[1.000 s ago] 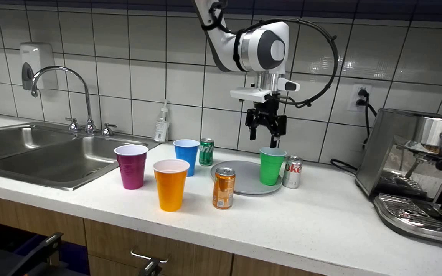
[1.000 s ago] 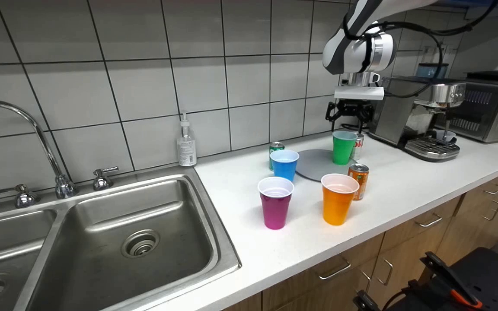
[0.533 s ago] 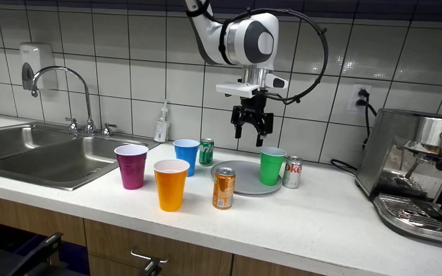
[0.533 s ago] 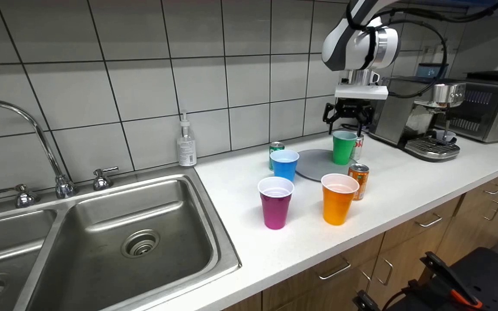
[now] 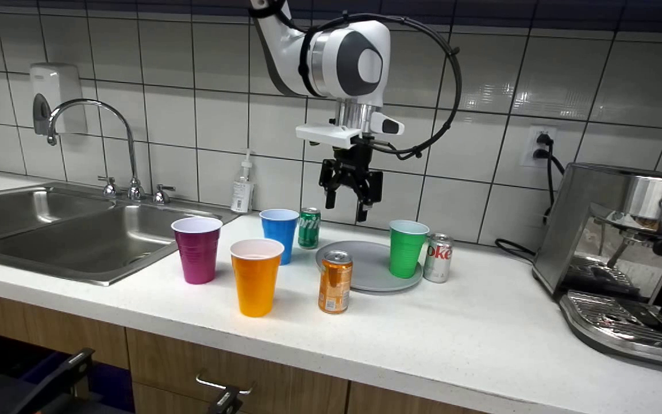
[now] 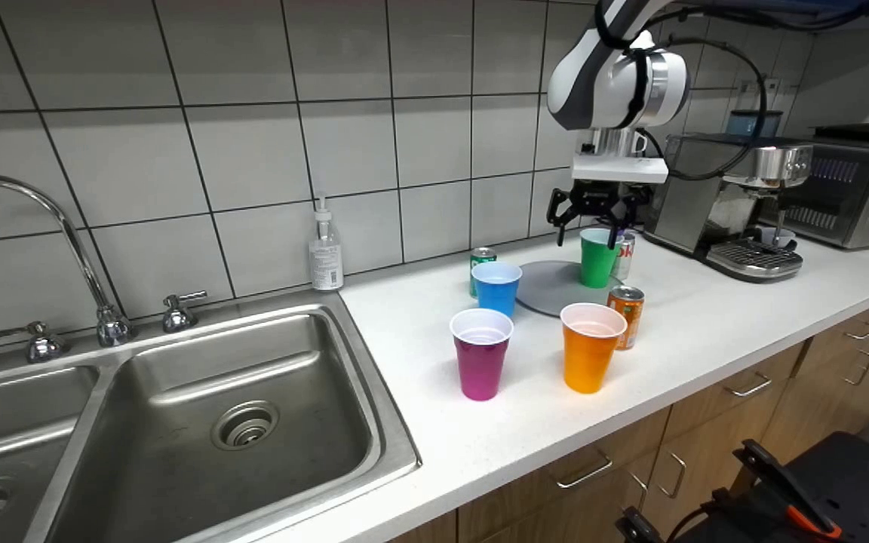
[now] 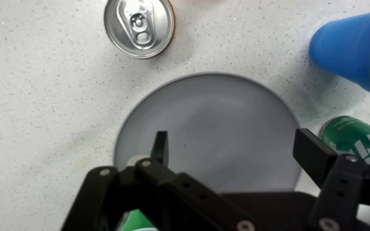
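- In an exterior view: fingers (image 5: 362, 211) spread apart above grey plate (image 5: 371, 264), centre; green cup (image 5: 404, 253) on its right edge.
- In an exterior view: strip of worktop (image 6: 698, 332) between orange can (image 6: 633, 317) and front edge, right.
- Wrist view: fingers straddle grey plate's lower half; green can (image 7: 356, 138) right, blue cup (image 7: 345, 48) upper right.
- Versus earlier: fingers shifted left in both exterior views; green cup, grey plate unmoved.
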Tool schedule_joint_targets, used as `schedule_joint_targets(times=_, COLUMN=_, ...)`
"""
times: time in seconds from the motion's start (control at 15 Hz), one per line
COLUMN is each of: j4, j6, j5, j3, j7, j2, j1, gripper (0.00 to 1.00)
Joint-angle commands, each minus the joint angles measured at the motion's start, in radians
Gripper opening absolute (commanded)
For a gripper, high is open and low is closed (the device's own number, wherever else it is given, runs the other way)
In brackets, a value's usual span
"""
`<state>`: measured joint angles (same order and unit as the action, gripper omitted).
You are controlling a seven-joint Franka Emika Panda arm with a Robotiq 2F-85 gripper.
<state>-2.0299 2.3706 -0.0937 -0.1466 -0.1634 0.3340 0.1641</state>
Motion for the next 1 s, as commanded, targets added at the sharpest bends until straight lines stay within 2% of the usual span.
schedule_joint_targets(times=0.0, j4=-0.051, j6=0.016, j5=-0.028, j3=0.023, j7=0.040, j2=-0.049, j1=-0.008, gripper=1.00)
schedule_joint_targets(times=0.47, j4=-0.036, j6=0.000, j5=-0.028, j3=0.051, j7=0.044, j2=-0.038, j1=-0.038, gripper=1.00)
schedule_joint_targets(times=0.93, j4=-0.037, j6=0.013, j5=-0.025, j3=0.082, j7=0.114, j2=-0.028, j1=-0.051, gripper=1.00)
